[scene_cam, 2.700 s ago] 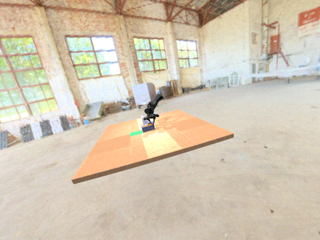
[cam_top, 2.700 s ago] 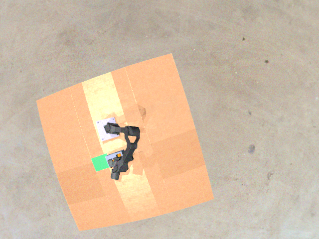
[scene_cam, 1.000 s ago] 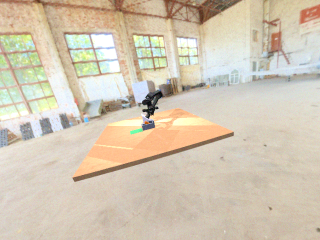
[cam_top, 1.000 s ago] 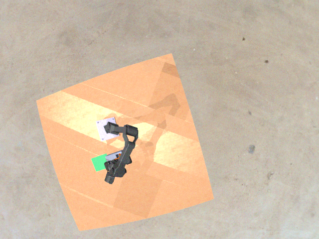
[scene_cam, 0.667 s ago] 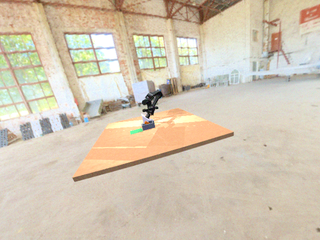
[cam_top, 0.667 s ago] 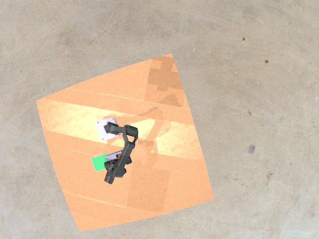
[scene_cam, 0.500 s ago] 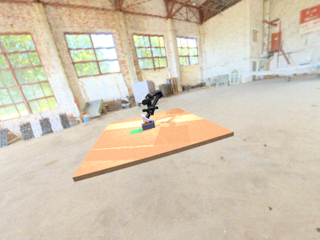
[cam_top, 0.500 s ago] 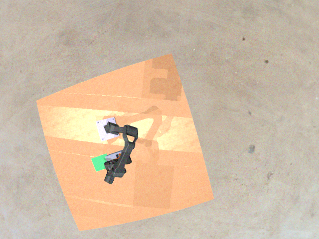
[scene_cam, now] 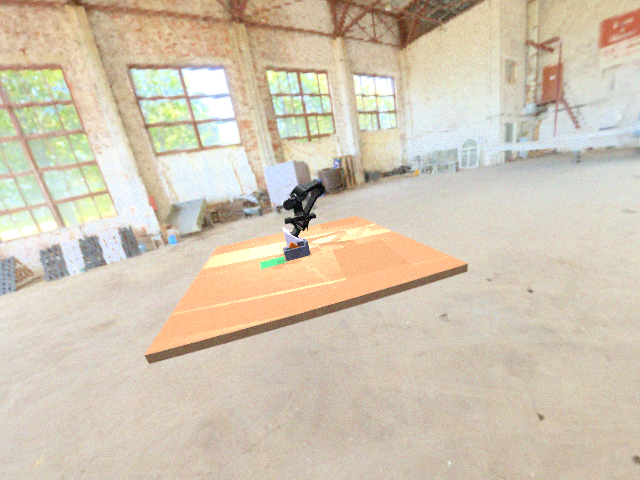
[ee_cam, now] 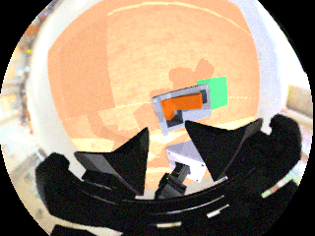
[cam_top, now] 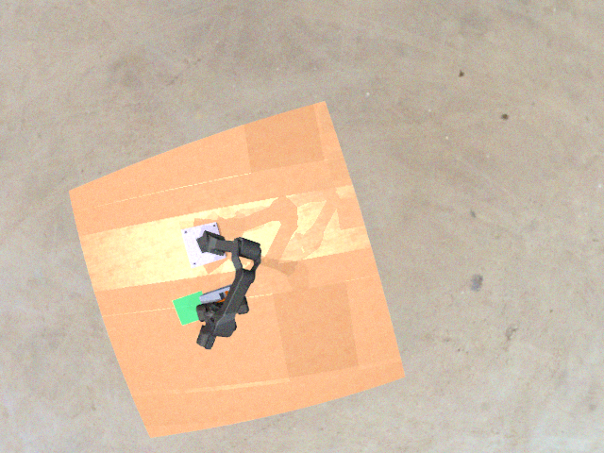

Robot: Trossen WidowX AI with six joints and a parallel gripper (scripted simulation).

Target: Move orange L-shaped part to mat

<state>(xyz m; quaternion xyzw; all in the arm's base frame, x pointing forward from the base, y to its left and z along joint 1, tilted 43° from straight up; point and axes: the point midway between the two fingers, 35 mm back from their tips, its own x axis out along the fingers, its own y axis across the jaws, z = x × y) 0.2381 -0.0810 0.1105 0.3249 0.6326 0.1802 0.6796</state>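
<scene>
In the top view, the arm [cam_top: 239,287] partly hides the tray [cam_top: 210,295].

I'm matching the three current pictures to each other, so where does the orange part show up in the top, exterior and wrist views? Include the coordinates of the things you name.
Top: the orange part [cam_top: 222,296] [scene_cam: 293,245] [ee_cam: 184,102] is left of and below centre, mostly hidden under the arm.
Exterior: just left of centre, below the arm.
Wrist: right of and above centre, in the tray.
Shared landmark: the green mat [cam_top: 186,309] [scene_cam: 272,263] [ee_cam: 219,93].
</scene>
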